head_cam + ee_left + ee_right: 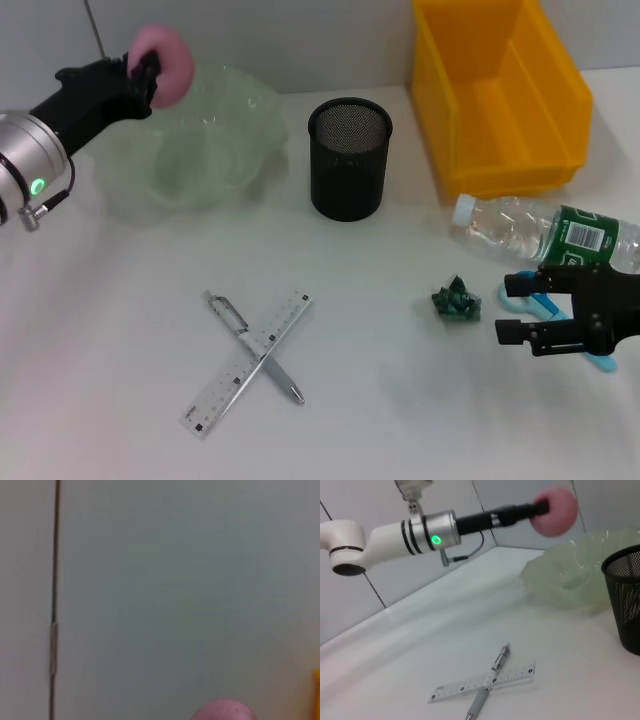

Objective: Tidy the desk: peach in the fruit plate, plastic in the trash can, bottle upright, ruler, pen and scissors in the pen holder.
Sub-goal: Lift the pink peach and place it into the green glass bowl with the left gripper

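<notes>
My left gripper (148,76) is shut on the pink peach (170,58), held in the air over the back-left rim of the pale green fruit plate (205,140). The peach (554,511) also shows in the right wrist view above the plate (570,577). A pen (255,347) lies crossed over a clear ruler (225,385) at front centre. The black mesh pen holder (348,158) stands mid-table. A bottle (545,232) lies on its side at right. My right gripper (522,311) hovers open over the blue scissors (524,293), beside the crumpled green plastic (457,300).
A yellow bin (500,95) stands at the back right, behind the bottle. The wall runs close behind the plate and bin. The pen (492,682) and ruler (515,675) lie in open table space in front of the pen holder (625,600).
</notes>
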